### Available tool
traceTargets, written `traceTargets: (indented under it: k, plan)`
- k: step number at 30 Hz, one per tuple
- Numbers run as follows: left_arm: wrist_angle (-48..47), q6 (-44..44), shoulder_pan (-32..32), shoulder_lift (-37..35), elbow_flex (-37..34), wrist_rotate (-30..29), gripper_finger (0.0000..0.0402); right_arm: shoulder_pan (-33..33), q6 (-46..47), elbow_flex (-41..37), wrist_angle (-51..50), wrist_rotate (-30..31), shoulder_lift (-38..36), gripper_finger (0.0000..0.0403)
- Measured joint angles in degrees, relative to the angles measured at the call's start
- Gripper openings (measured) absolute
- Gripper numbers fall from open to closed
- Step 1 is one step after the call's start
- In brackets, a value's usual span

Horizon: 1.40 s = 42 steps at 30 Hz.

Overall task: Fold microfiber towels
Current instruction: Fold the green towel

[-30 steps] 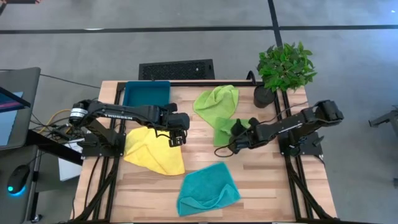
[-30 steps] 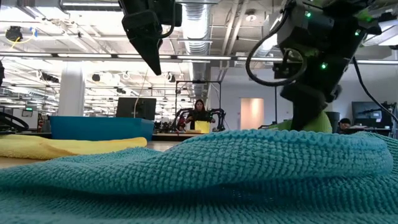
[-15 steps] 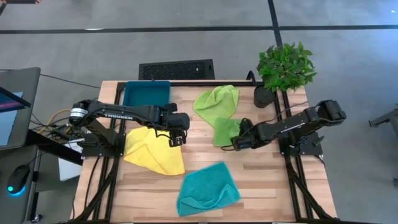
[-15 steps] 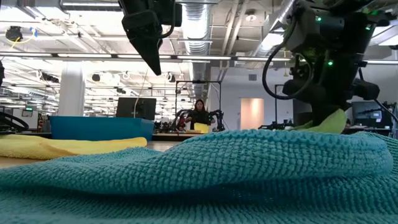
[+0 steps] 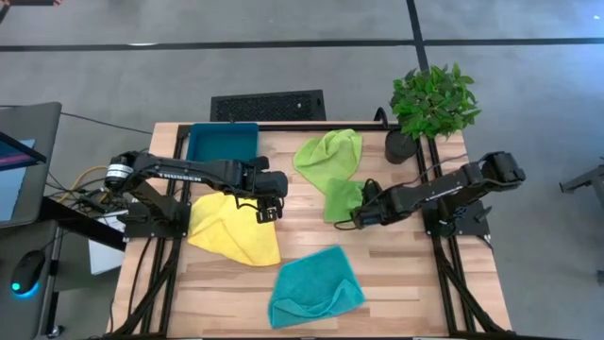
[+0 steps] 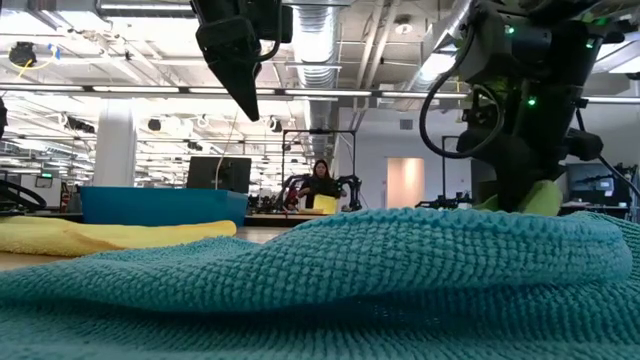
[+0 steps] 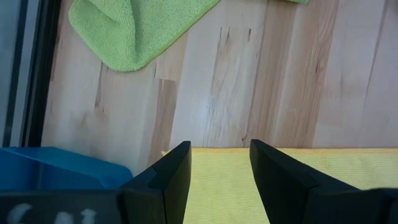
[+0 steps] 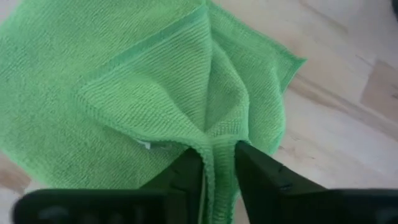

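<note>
Right hand (image 5: 356, 219) has shifted right since a second ago, dragging the small green towel's (image 5: 342, 197) edge with it; towel now lies flatter on the tabletop (image 5: 415, 274). Its fingers (image 8: 186, 171) sit slightly apart with a fold of that cloth between them, grip loosening. Large green towel (image 5: 330, 154) touches it at the back. Yellow towel (image 5: 231, 227) left, teal towel (image 5: 314, 286) front. Left hand (image 5: 269, 212) hovers parted and empty over the yellow towel's edge.
</note>
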Motion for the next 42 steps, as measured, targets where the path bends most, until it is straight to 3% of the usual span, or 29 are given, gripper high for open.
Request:
traceTargets:
  k: [5, 10, 22, 32, 42]
  plan:
    - [0.0, 0.0, 0.0, 0.0, 0.0, 0.0, 0.0158, -1.7, 0.0, 0.0, -1.3, 0.6, -0.6, 0.0167]
    - [0.0, 0.0, 0.0, 0.0, 0.0, 0.0, 0.0158, -3.6, 2.0, 0.0, -2.8, 0.8, -0.5, 0.0183]
    - [-0.1, -0.4, 0.0, 0.0, 0.0, 0.0, 0.0158, -2.5, 13.0, 0.0, -5.6, 4.4, -0.5, 0.0150]
    - [-0.1, -0.4, 0.0, 0.0, 0.0, 0.0, 0.0158, 0.9, 27.9, 0.0, -16.7, 5.3, -0.5, 0.0127]
    - [2.2, -0.8, 0.0, 0.7, 0.0, 0.0, 0.0158, 4.5, 27.6, 4.4, -21.9, 7.5, -0.7, 0.0128]
